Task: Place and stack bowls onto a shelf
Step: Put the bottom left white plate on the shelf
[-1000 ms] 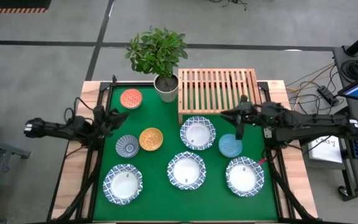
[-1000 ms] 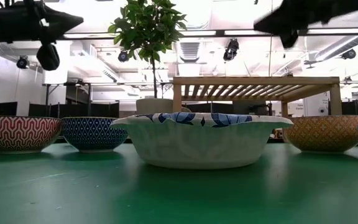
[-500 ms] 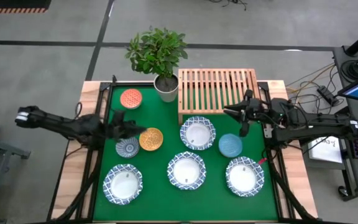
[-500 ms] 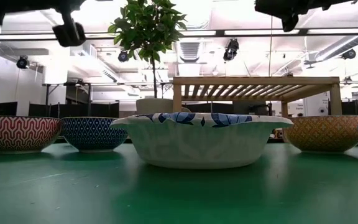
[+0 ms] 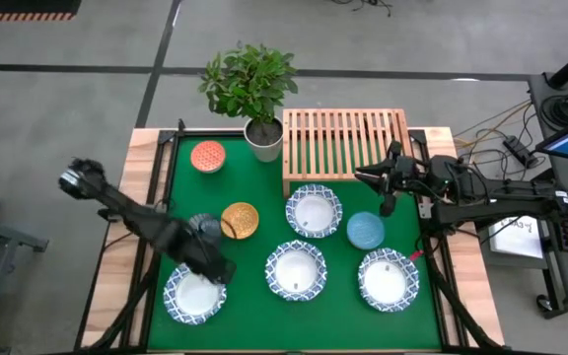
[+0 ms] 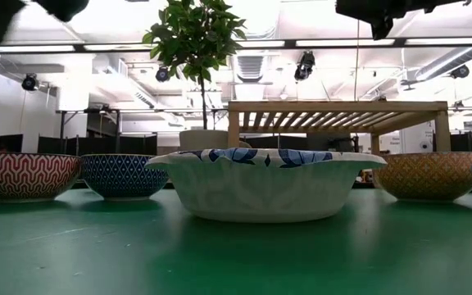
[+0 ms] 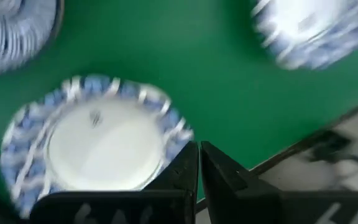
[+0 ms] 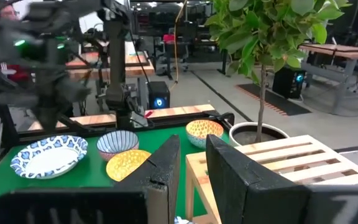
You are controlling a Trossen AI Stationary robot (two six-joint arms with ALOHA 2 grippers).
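Now the left gripper (image 5: pixel 220 271), fingers (image 7: pixel 188 177) pressed shut and empty, has swung from beside the dark blue bowl (image 5: pixel 201 230) to the rim of the near-left white bowl (image 5: pixel 195 292), likely its first pick. Right gripper (image 5: pixel 381 204) holds nothing, fingers slightly parted, hovering near the shelf (image 5: pixel 345 143) corner. Nothing is on the shelf yet; all bowls sit on the green surface (image 5: pixel 264 217).

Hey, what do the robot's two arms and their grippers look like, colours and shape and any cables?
Both arms are slim, jointed and black or dark grey. The left gripper has two flat matte dark fingers tapering to narrow tips. The right gripper has broader blocky dark fingers. Dark cables run along the right arm.
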